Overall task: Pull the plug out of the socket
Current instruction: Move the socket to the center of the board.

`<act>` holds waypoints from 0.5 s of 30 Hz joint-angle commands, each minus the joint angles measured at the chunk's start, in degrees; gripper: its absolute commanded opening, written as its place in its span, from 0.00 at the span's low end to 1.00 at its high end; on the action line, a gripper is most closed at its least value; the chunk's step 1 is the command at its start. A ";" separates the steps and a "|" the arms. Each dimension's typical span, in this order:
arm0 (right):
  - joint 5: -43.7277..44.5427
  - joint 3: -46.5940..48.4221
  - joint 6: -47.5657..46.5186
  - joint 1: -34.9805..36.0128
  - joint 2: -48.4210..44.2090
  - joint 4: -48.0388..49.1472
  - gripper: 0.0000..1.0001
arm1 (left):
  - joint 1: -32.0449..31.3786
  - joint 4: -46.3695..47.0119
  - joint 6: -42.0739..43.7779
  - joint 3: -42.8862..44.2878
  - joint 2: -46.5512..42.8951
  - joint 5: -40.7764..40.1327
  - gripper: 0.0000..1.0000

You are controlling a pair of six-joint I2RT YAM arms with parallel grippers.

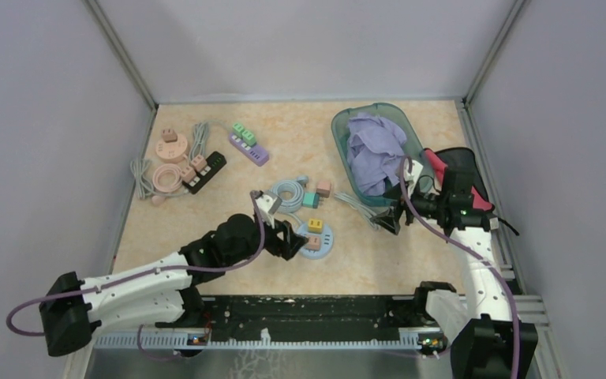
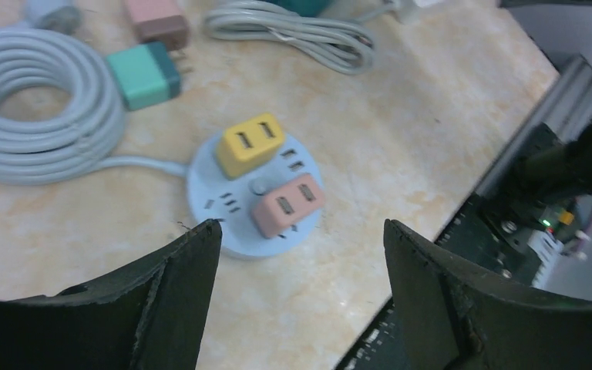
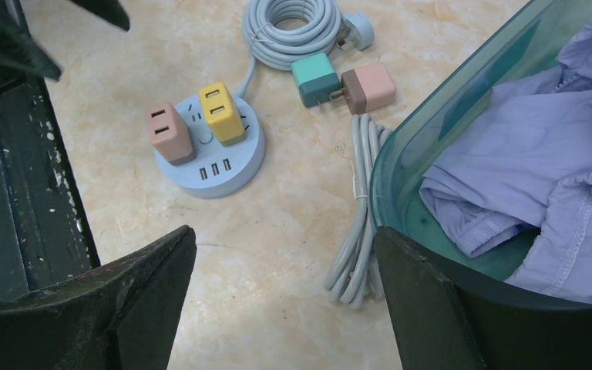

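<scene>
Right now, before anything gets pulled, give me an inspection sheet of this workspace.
Surface: table, marbled, no spills seen.
Job's things: round socket with yellow plug and pink plug both seated.
Clutter: loose teal plug and brown-ended plug; bin holding cloth; black strip and purple strip far left.
Grippers: left fingers open, aimed at socket, holding nothing; right fingers open, beside bin.
Cables: grey coil by socket; grey bundle against bin.
Surroundings: grey walls; red-and-black case right of bin, pink round socket with plugs and cables far left.
</scene>
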 commanded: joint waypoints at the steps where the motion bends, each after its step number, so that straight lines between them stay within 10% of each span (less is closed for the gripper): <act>1: -1.56 0.00 -1.01 0.75 0.00 2.28 0.86 | 7.46 0.68 3.59 -1.54 0.98 -1.56 0.82; 6: -1.56 -0.13 -1.10 0.80 0.22 2.37 0.86 | 17.15 6.20 2.20 -1.52 5.74 3.28 0.77; 15: -1.63 -0.26 -1.28 0.78 0.13 2.37 0.86 | 22.89 -0.12 -5.30 12.68 25.64 -12.94 0.71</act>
